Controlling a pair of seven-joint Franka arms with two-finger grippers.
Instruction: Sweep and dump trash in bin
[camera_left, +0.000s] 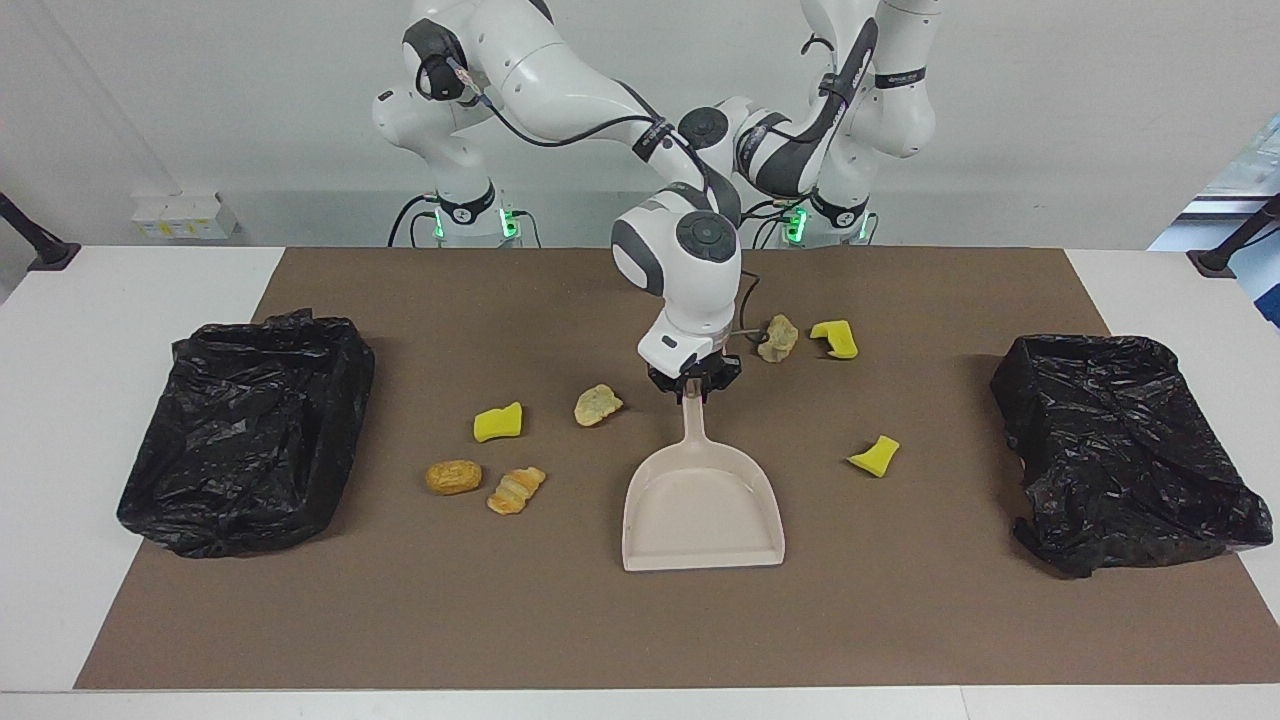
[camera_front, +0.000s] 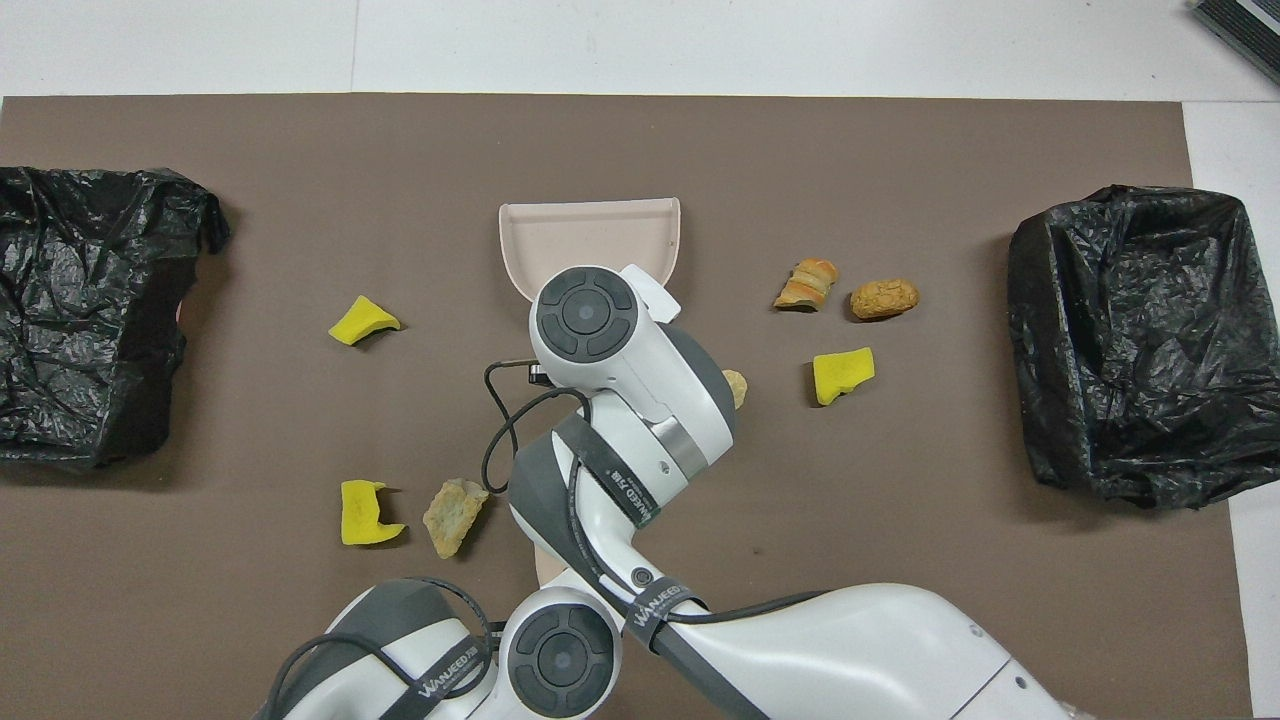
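Note:
A beige dustpan (camera_left: 703, 510) lies flat mid-mat, its handle pointing toward the robots. My right gripper (camera_left: 690, 390) is closing on the handle's tip; in the overhead view its wrist hides the grip above the dustpan (camera_front: 590, 235). Several bits of trash lie around it. Toward the right arm's end are a yellow sponge (camera_left: 498, 423), a tan piece (camera_left: 597, 404), a roll (camera_left: 453, 476) and a pastry (camera_left: 516, 490). Toward the left arm's end are a tan chunk (camera_left: 777, 338) and two sponges (camera_left: 835, 339) (camera_left: 875, 455). My left gripper is hidden by the right arm.
Two bins lined with black bags stand on the brown mat, one at the right arm's end (camera_left: 245, 430) and one at the left arm's end (camera_left: 1120, 450). A beige patch (camera_front: 550, 565) shows under the arms near the robots' edge; what it is cannot be told.

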